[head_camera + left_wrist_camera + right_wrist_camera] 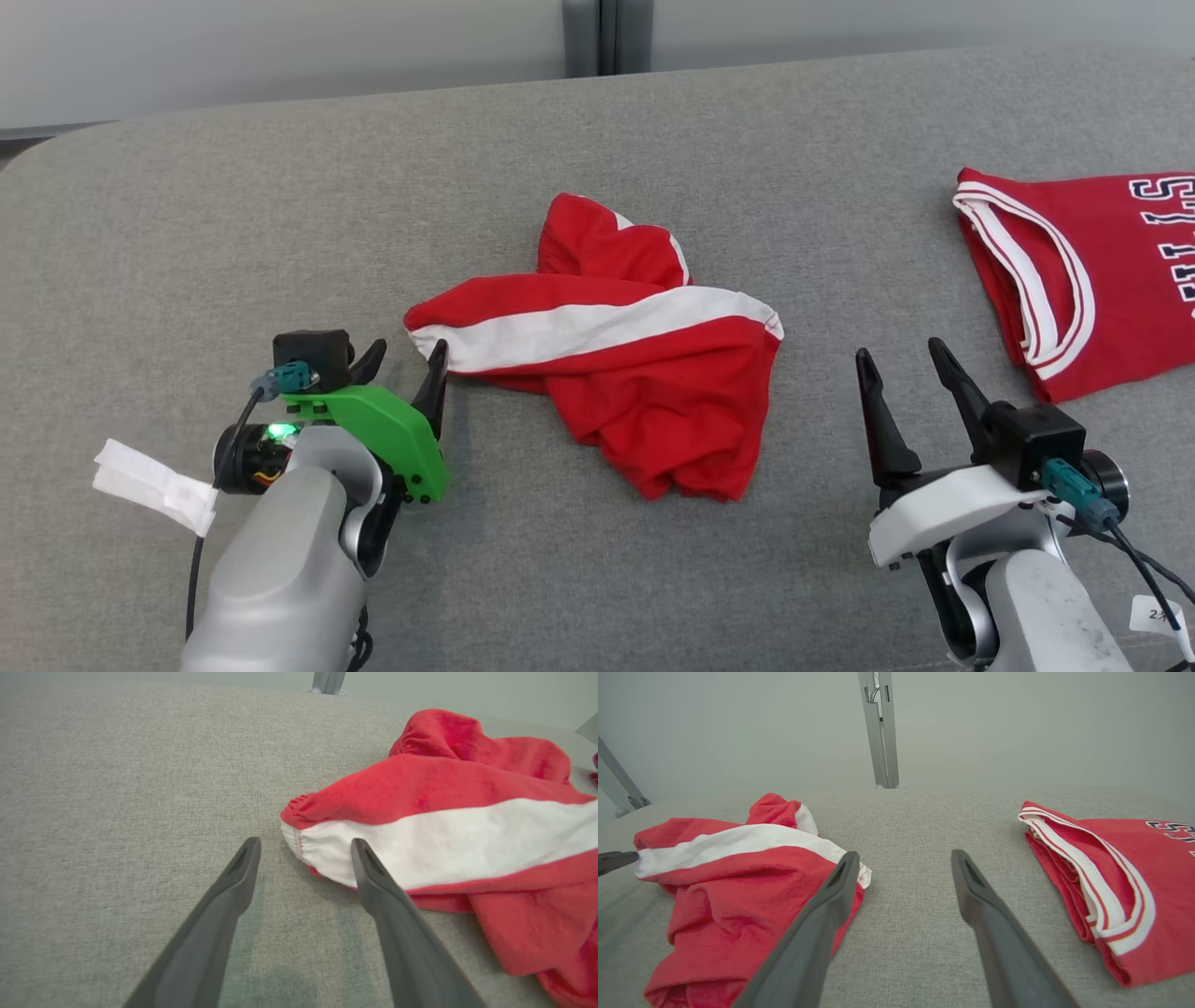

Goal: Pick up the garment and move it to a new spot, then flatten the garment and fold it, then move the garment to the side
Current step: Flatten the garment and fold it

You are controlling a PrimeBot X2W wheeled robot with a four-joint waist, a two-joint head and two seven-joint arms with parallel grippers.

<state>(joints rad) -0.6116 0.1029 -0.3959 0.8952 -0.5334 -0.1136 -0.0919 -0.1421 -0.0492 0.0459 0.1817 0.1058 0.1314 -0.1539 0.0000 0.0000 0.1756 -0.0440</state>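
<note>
A crumpled red garment with a broad white stripe lies on the grey cloth-covered table, between the robot's two grippers. The left gripper, fingers spread wide and empty, sits low with its inner finger at the stripe's gathered hem. Whether it touches the cloth is hard to tell. The right gripper, likewise spread and holding nothing, stands apart from the garment's other end, with a folded red jersey on its outer side. The stripe marks the garment's long axis, running from the left gripper's tip across toward the right gripper, hem end pointing at the left. A clean pickup likely calls for sliding the left gripper inward until the hem sits between both fingers, then closing, while the right takes the opposite end.
</note>
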